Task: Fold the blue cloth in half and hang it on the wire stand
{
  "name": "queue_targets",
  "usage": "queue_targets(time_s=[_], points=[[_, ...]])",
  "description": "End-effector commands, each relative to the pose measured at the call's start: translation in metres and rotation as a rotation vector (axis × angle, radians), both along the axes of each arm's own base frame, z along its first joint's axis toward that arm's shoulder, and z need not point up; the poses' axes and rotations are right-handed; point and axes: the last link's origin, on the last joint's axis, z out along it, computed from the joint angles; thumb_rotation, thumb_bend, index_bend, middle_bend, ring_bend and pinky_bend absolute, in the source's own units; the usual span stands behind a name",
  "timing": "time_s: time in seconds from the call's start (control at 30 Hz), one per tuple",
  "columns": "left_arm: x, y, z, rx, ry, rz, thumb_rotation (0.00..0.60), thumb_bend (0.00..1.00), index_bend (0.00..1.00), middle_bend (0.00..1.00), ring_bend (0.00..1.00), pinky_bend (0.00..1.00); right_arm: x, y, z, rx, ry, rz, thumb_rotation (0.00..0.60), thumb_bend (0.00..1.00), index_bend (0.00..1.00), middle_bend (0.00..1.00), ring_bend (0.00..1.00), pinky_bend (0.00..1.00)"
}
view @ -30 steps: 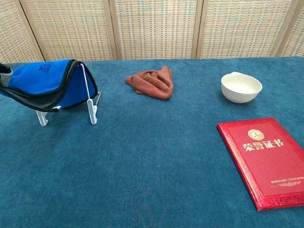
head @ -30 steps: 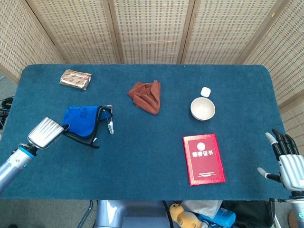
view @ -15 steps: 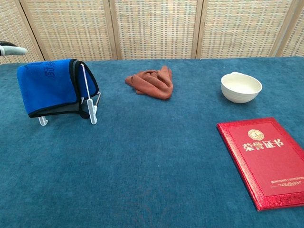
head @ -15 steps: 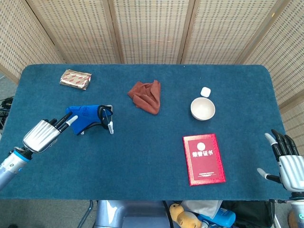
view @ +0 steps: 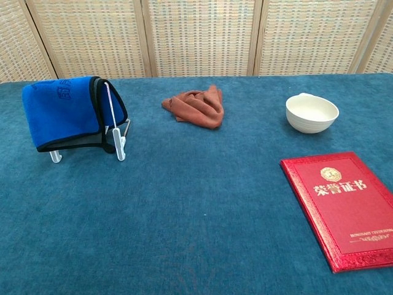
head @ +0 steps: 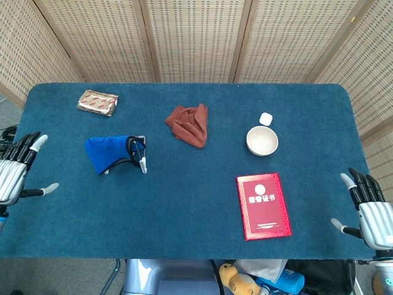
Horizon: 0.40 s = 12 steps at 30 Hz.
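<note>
The blue cloth (head: 107, 152) (view: 64, 114), folded with a black hem, hangs over the wire stand (head: 141, 157) (view: 116, 132) at the table's left. My left hand (head: 13, 175) is off the table's left edge, well apart from the cloth, holding nothing, fingers spread. At the table's right front corner my right hand (head: 368, 208) is likewise empty with its fingers apart. Neither hand shows in the chest view.
A crumpled rust-brown cloth (head: 188, 123) (view: 195, 106) lies mid-table. A white bowl (head: 262, 141) (view: 311, 112) and a small white cube (head: 265, 118) sit to the right, a red booklet (head: 263, 205) (view: 344, 206) nearer the front. A foil packet (head: 97, 102) lies at the back left.
My left hand let go of the blue cloth, which now hangs on the stand, and drew back leftward off the table edge. The right hand barely moved.
</note>
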Motion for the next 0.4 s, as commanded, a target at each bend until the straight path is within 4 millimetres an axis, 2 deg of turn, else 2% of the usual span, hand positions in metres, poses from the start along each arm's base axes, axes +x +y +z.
queue_targets(time_s=[0.03,0.17,0.4], points=[[-0.008,-0.034,0.005,0.039,0.018,0.148,0.6,0.07,0.0,0.0,0.0,0.04,0.002,0.002,-0.002,-0.005,0.009,0.012,0.6,0.0,0.01,0.0,0.0,0.0],[-0.005,-0.053,0.002,0.045,0.003,0.205,0.6,0.07,0.0,0.0,0.0,0.03,0.002,0.005,-0.001,-0.016,0.015,0.018,0.6,0.0,0.01,0.0,0.0,0.0],[0.0,-0.059,-0.001,0.052,0.021,0.181,0.6,0.07,0.0,0.0,0.0,0.03,0.003,0.01,0.002,-0.034,0.014,0.022,0.6,0.0,0.01,0.0,0.0,0.0]])
